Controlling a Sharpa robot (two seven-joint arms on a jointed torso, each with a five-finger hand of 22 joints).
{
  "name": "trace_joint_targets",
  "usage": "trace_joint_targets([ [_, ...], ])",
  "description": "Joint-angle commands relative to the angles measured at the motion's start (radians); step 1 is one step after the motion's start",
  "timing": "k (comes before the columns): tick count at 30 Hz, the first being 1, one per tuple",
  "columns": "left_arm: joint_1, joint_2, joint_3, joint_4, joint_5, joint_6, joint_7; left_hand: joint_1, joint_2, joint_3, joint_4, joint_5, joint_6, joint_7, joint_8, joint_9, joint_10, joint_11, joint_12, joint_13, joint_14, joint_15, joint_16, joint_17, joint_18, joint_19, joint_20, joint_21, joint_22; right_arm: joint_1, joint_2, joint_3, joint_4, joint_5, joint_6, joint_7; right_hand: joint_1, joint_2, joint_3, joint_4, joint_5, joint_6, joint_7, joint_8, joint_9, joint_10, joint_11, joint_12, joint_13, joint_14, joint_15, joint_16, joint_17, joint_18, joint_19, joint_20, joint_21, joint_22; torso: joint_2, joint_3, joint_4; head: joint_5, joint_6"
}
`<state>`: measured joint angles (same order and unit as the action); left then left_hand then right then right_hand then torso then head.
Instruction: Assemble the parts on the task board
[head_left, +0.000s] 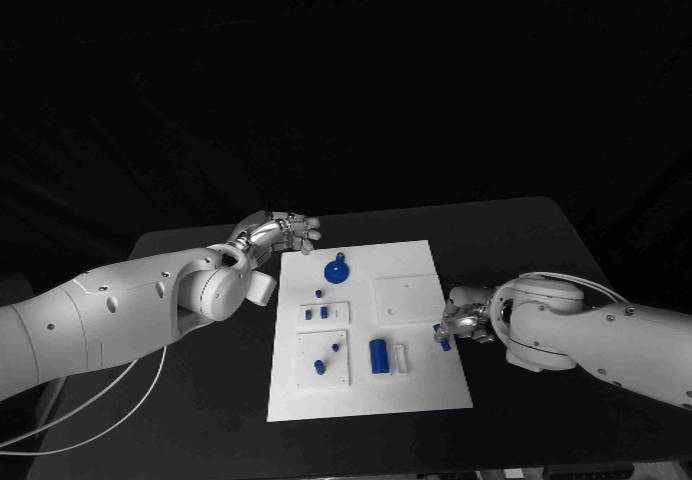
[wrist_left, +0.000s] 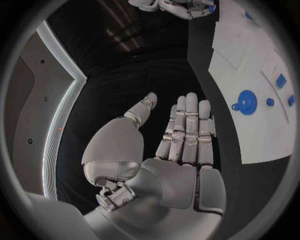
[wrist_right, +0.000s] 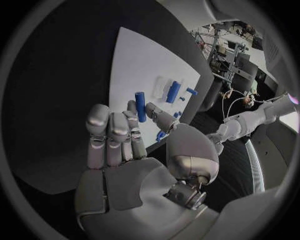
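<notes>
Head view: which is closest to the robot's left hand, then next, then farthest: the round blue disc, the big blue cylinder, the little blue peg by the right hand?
From the left hand:
1. Round blue disc, board's far end.
2. Big blue cylinder, nearer the board's near end.
3. Little blue peg, board's right edge, at the right hand.

No text, label, brand, number or sign can be read anywhere in these views. The flat white rectangular task board (head_left: 411, 385) carries only plain raised white squares and small blue plastic parts (head_left: 379, 355), none with any marking that can be made out. The black tabletop (head_left: 173, 400) and the white arm casings are likewise bare of any legible lettering.
</notes>
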<state>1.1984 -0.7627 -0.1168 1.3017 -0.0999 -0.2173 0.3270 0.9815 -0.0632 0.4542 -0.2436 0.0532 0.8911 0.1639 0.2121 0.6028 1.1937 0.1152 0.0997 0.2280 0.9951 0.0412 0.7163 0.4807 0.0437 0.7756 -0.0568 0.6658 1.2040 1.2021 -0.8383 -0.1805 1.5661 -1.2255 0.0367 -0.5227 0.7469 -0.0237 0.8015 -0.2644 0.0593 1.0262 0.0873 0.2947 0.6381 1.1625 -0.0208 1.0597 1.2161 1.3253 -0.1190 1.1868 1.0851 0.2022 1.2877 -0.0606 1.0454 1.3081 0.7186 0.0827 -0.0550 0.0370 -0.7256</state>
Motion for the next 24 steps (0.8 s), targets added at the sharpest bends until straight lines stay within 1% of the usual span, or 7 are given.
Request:
trace_joint_targets([
  [1,0.0,0.002,0.001,0.003,0.005,0.015,0.006,-0.008,0.002,0.0,0.005,0.001,-0.01,0.0,0.004,-0.001,-0.009,0.0,-0.007,0.001,0.001,0.003,-0.004,0.002,0.017,0.004,0.002,-0.004,0.001,-0.002,0.015,-0.001,0.003,0.125,-0.001,0.022,-0.023,0.001,-0.014,0.006,0.006,0.011,0.001,-0.006,-0.004,0.01,-0.001,-0.006,0.0,0.002,-0.004,0.001,0.0,0.06,0.002,0.005,0.006,0.012,0.001,0.0001,0.0007,-0.002,0.001],
  [4,0.0,0.003,0.001,0.003,0.005,0.015,0.006,-0.007,0.002,0.0,0.005,0.001,-0.01,0.0,0.004,-0.001,-0.009,0.0,-0.007,0.001,0.001,0.003,-0.004,0.002,0.017,0.004,0.002,-0.005,0.001,-0.007,0.033,-0.004,-0.009,0.13,-0.001,0.024,-0.032,0.005,-0.027,0.003,0.007,0.013,0.0,-0.009,-0.006,0.011,-0.002,-0.006,0.002,0.001,-0.004,0.002,0.001,0.06,0.002,0.003,0.007,0.012,0.001,-0.0002,0.0004,-0.003,0.001],
  [8,0.0,0.004,0.001,0.003,0.005,0.016,0.006,-0.007,0.002,0.0,0.005,0.001,-0.01,0.0,0.004,-0.001,-0.009,0.0,-0.007,0.001,0.001,0.003,-0.004,0.002,0.017,0.004,0.002,-0.005,0.001,-0.023,0.058,-0.009,-0.023,0.13,-0.006,0.027,-0.036,0.005,-0.03,0.003,0.005,0.014,0.0,-0.01,-0.007,0.011,-0.002,-0.007,0.002,0.001,-0.005,0.002,0.001,0.06,0.001,0.003,0.007,0.012,0.0,-0.0005,0.0002,-0.003,0.001],
  [13,0.0,0.005,0.001,0.003,0.005,0.016,0.005,-0.007,0.002,0.001,0.005,0.001,-0.01,0.0,0.004,-0.001,-0.009,0.0,-0.007,0.001,0.001,0.003,-0.005,0.003,0.017,0.004,0.002,-0.005,0.002,-0.047,0.092,-0.012,-0.041,0.129,-0.009,0.033,-0.045,0.004,-0.039,0.006,0.001,0.015,0.0,-0.012,-0.01,0.01,-0.002,-0.008,0.003,0.0,-0.005,0.002,0.001,0.06,0.0,0.002,0.006,0.011,0.001,0.0008,0.0008,-0.001,0.0],
  [18,0.0,0.006,0.001,0.003,0.005,0.017,0.005,-0.007,0.002,0.001,0.005,0.001,-0.01,0.0,0.005,-0.001,-0.009,0.0,-0.007,0.001,0.001,0.003,-0.005,0.003,0.017,0.004,0.002,-0.005,0.002,-0.055,0.107,-0.012,-0.053,0.103,-0.008,0.034,-0.051,0.004,-0.043,0.008,-0.001,0.016,0.0,-0.013,-0.011,0.01,-0.002,-0.008,0.003,0.0,-0.005,0.002,0.002,0.06,0.0,0.001,0.006,0.011,0.0,0.001,0.0003,0.0,0.0],
  [20,0.0,0.006,0.001,0.003,0.005,0.018,0.005,-0.007,0.002,0.001,0.005,0.001,-0.01,0.0,0.005,-0.001,-0.009,0.0,-0.007,0.001,0.001,0.003,-0.005,0.003,0.017,0.004,0.002,-0.005,0.002,-0.056,0.111,-0.012,-0.056,0.099,-0.01,0.034,-0.052,0.004,-0.044,0.009,-0.001,0.016,0.0,-0.014,-0.011,0.01,-0.002,-0.008,0.003,0.0,-0.006,0.002,0.002,0.06,0.0,0.001,0.006,0.011,0.0,0.0003,-0.0007,-0.001,0.0],
  [24,0.0,0.007,0.001,0.003,0.005,0.019,0.005,-0.007,0.002,0.001,0.005,0.001,-0.01,0.001,0.005,-0.001,-0.009,0.001,-0.007,0.001,0.001,0.003,-0.005,0.004,0.017,0.004,0.002,-0.005,0.002,-0.063,0.121,-0.013,-0.068,0.086,-0.024,0.034,-0.055,0.003,-0.046,0.01,-0.002,0.017,0.0,-0.014,-0.012,0.009,-0.002,-0.009,0.004,0.0,-0.006,0.003,0.002,0.06,0.0,0.001,0.006,0.011,0.0,0.0001,-0.0013,-0.001,0.001],
])
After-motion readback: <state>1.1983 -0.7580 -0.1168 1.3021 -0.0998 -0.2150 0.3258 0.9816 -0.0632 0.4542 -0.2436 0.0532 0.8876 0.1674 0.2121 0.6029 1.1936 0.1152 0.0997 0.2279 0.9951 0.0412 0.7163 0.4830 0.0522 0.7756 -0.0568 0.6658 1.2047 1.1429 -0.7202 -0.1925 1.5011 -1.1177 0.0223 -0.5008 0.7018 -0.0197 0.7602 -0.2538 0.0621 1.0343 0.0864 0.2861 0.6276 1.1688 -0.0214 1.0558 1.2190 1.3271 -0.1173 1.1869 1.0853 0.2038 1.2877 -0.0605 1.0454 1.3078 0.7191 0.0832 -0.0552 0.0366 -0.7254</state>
